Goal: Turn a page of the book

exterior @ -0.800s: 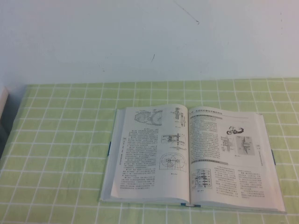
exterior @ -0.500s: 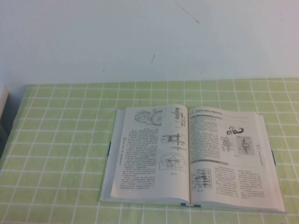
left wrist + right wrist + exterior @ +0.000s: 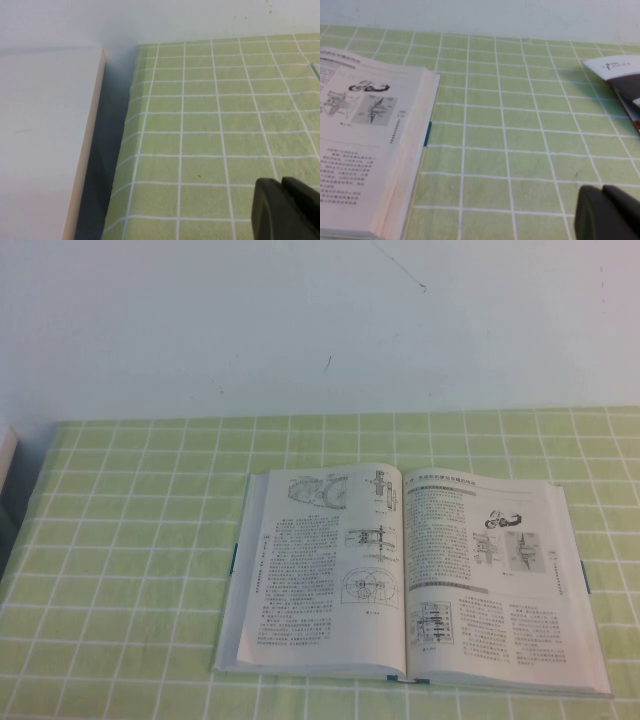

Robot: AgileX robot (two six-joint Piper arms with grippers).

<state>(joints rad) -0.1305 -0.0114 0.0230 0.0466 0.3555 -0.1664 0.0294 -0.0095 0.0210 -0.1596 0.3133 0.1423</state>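
Observation:
The book (image 3: 405, 575) lies open and flat on the green checked cloth in the middle of the high view, with blue cover edges showing. Its right-hand page (image 3: 500, 570) carries black text and drawings and lies flat. The book's right half also shows in the right wrist view (image 3: 365, 140). Neither arm shows in the high view. My left gripper (image 3: 281, 192) is shut and empty, low over bare cloth far left of the book. My right gripper (image 3: 601, 200) is shut and empty, over bare cloth to the right of the book.
A white board or box (image 3: 45, 140) stands beside the table's left edge, with a dark gap between. A folded printed leaflet (image 3: 620, 82) lies on the cloth right of the book. A pale wall (image 3: 320, 320) rises behind the table.

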